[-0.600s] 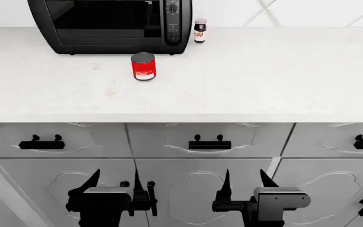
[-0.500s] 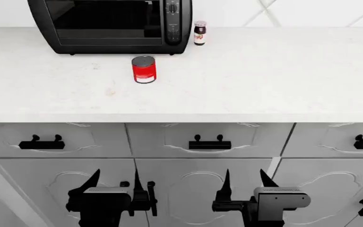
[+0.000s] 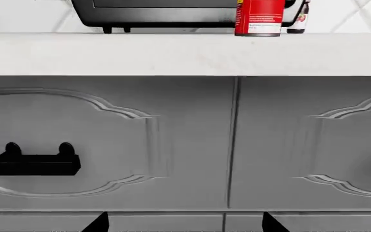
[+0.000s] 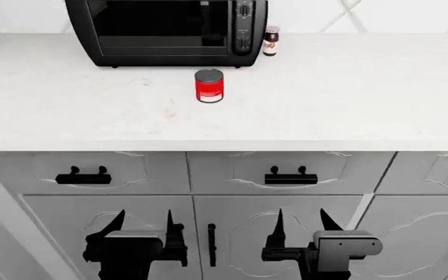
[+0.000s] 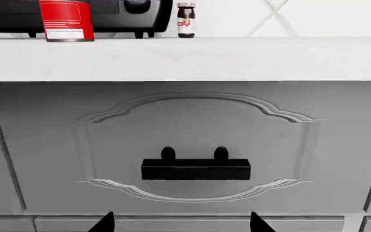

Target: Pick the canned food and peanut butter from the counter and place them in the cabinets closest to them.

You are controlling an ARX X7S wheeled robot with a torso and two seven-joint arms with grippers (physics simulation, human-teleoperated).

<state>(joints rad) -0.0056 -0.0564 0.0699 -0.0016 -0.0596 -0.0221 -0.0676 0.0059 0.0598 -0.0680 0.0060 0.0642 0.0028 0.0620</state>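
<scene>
White stone counter (image 4: pixel 349 111) spans the scene above grey drawer fronts with black handles. At far left on it sits a black microwave (image 4: pixel 165 32), and the canned food (image 4: pixel 209 86) stands upright just in front of it, with a small dark bottle (image 4: pixel 272 41) right of the oven by the wall. Both arms hang low before the cabinet doors, well below and nearer than the can: left gripper (image 4: pixel 142 224) with jaws apart, right gripper (image 4: pixel 302 223) likewise spread, neither touching anything.
</scene>
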